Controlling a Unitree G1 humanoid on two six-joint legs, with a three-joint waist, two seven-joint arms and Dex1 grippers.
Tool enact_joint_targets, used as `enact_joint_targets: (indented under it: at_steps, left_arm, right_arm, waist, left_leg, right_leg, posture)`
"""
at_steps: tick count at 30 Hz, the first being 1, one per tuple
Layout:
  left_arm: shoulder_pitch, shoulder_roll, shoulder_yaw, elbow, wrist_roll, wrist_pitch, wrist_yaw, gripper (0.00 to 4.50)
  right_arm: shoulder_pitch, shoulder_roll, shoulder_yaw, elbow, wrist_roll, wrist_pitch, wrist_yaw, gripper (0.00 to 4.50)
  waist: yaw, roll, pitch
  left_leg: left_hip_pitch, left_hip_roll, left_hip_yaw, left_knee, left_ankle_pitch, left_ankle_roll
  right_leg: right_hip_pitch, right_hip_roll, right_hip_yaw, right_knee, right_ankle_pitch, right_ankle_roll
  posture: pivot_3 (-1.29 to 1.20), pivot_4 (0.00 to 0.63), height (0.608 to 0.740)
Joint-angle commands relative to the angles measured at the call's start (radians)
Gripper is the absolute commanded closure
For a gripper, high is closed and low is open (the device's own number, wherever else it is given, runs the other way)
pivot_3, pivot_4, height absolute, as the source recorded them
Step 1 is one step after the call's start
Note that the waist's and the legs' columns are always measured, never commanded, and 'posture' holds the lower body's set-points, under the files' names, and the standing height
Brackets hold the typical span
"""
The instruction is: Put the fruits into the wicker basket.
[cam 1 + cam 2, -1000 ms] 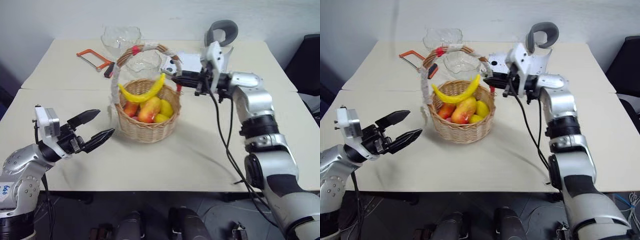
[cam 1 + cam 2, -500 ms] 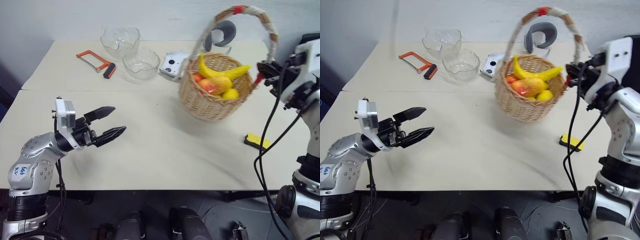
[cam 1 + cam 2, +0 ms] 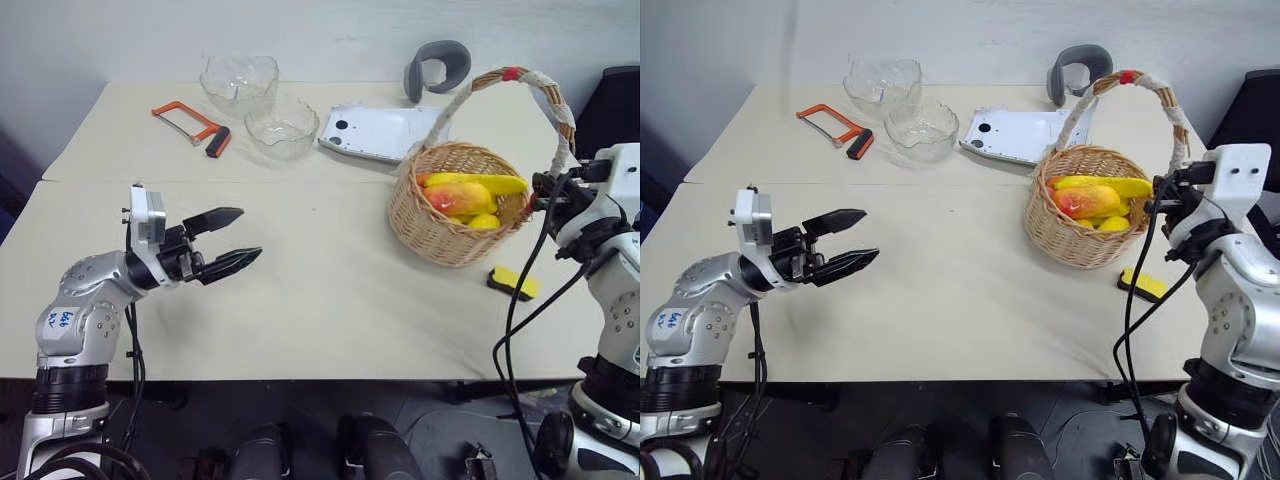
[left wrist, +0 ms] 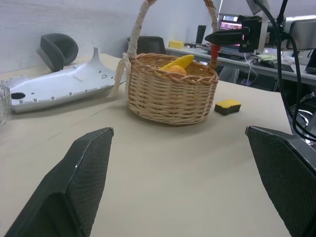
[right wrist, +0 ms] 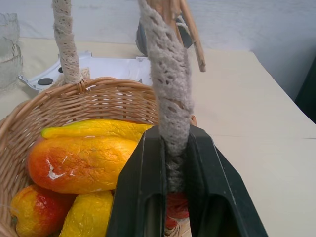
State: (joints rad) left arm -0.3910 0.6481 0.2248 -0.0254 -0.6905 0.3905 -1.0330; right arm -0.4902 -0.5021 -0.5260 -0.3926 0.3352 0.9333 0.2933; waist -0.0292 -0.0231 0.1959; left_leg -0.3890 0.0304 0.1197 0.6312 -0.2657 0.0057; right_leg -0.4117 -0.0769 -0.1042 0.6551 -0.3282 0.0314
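The wicker basket (image 3: 450, 228) stands on the table at the right, its wrapped handle (image 5: 168, 89) arching up with a red band on top. Inside lie the fruits: a yellow banana (image 3: 482, 183) across a red-orange mango (image 3: 457, 199), with smaller red and yellow fruits (image 5: 89, 217) beneath. My right gripper (image 5: 174, 134) is shut on the lower end of the handle, at the basket's right rim. My left gripper (image 3: 247, 233) hovers open over the left part of the table, pointing toward the basket (image 4: 170, 94), nothing between its fingers.
A yellow-and-black sponge (image 3: 513, 283) lies just in front of the basket. At the back stand two glass bowls (image 3: 241, 78) (image 3: 282, 125), an orange hacksaw (image 3: 188, 120), a white panel (image 3: 375, 133) and a grey curved piece (image 3: 437, 65).
My right gripper swung the basket by its handle from the table's middle to the right, lifting it and setting it down beside the sponge. The left gripper stayed open and edged slightly forward.
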Motion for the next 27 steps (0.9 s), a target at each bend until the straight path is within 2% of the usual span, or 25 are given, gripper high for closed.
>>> enact_joint_targets:
  at_steps: [1, 5, 7, 10, 13, 15, 19, 23, 27]
  left_arm:
    - [-0.023, 0.025, 0.010, 0.000, 0.011, -0.017, -0.031, 0.00]
    - [-0.009, 0.066, 0.016, 0.028, 0.042, -0.029, -0.069, 0.00]
    - [0.010, 0.088, 0.021, 0.046, 0.065, -0.051, -0.085, 0.00]
    - [0.056, 0.116, 0.037, 0.071, 0.109, -0.106, -0.100, 0.00]
    - [0.104, 0.134, 0.047, 0.078, 0.147, -0.167, -0.105, 0.00]
    - [0.172, 0.147, 0.049, 0.072, 0.203, -0.247, -0.109, 0.00]
    - [0.287, 0.147, 0.051, 0.059, 0.268, -0.361, -0.112, 0.00]
    - [0.401, 0.138, 0.052, 0.005, 0.305, -0.389, -0.072, 0.00]
    - [0.483, 0.126, 0.070, -0.061, 0.311, -0.389, -0.023, 0.00]
  right_arm:
    - [0.017, -0.079, -0.048, -0.040, 0.025, -0.059, 0.041, 2.76]
    - [0.122, -0.186, -0.101, -0.075, 0.129, -0.088, 0.217, 1.49]
    - [0.189, -0.237, -0.135, -0.076, 0.170, -0.111, 0.306, 0.71]
    - [0.289, -0.272, -0.199, -0.066, 0.253, -0.198, 0.476, 0.03]
    - [0.400, -0.289, -0.208, -0.033, 0.246, -0.348, 0.625, 0.03]
    - [0.516, -0.300, -0.141, -0.010, 0.222, -0.484, 0.799, 0.03]
    - [0.600, -0.258, 0.076, 0.039, 0.123, -0.759, 0.941, 0.03]
    - [0.566, -0.197, 0.260, 0.158, 0.029, -0.980, 0.990, 0.03]
    - [0.478, -0.148, 0.349, 0.290, -0.026, -1.096, 0.952, 0.03]
  waist:
    - [0.002, 0.000, 0.000]
    - [0.005, 0.000, 0.000]
    - [0.006, 0.000, 0.000]
    - [0.002, 0.000, 0.000]
    - [0.001, 0.000, 0.000]
    - [0.003, 0.000, 0.000]
    - [0.000, -0.001, 0.000]
    - [0.001, -0.001, 0.000]
    - [0.003, -0.001, 0.000]
  left_leg:
    - [0.000, 0.000, 0.000, 0.000, 0.000, 0.000]
    - [-0.001, 0.000, 0.000, -0.001, 0.000, 0.001]
    - [0.000, 0.000, -0.001, -0.001, -0.001, 0.002]
    - [0.000, -0.001, 0.000, 0.000, -0.001, 0.003]
    - [0.001, 0.000, 0.000, -0.001, -0.004, 0.007]
    - [0.001, 0.000, 0.000, -0.001, -0.004, 0.007]
    - [0.002, 0.000, 0.000, -0.001, -0.005, 0.008]
    - [0.003, 0.000, 0.000, 0.000, -0.005, 0.008]
    - [0.003, 0.000, 0.000, 0.000, -0.005, 0.008]
  right_leg:
    - [0.000, 0.000, 0.000, 0.000, 0.000, 0.000]
    - [0.000, 0.000, 0.000, -0.001, 0.000, 0.000]
    - [0.001, 0.000, -0.001, -0.002, 0.000, 0.000]
    - [0.002, 0.000, -0.001, -0.003, 0.000, 0.001]
    - [0.002, 0.000, 0.000, -0.003, 0.000, 0.001]
    - [0.002, 0.000, -0.001, -0.003, 0.000, 0.001]
    - [0.003, 0.000, 0.000, -0.003, 0.000, 0.001]
    - [0.003, 0.000, -0.001, -0.003, 0.000, 0.001]
    - [0.003, -0.001, -0.001, -0.002, 0.000, 0.001]
  posture:
    - [0.00, 0.150, 0.740]
    - [0.00, 0.150, 0.740]
    - [0.00, 0.150, 0.740]
    - [0.00, 0.150, 0.740]
    - [0.00, 0.150, 0.740]
    - [0.00, 0.150, 0.740]
    - [0.00, 0.150, 0.740]
    - [0.00, 0.150, 0.740]
    - [0.00, 0.150, 0.740]
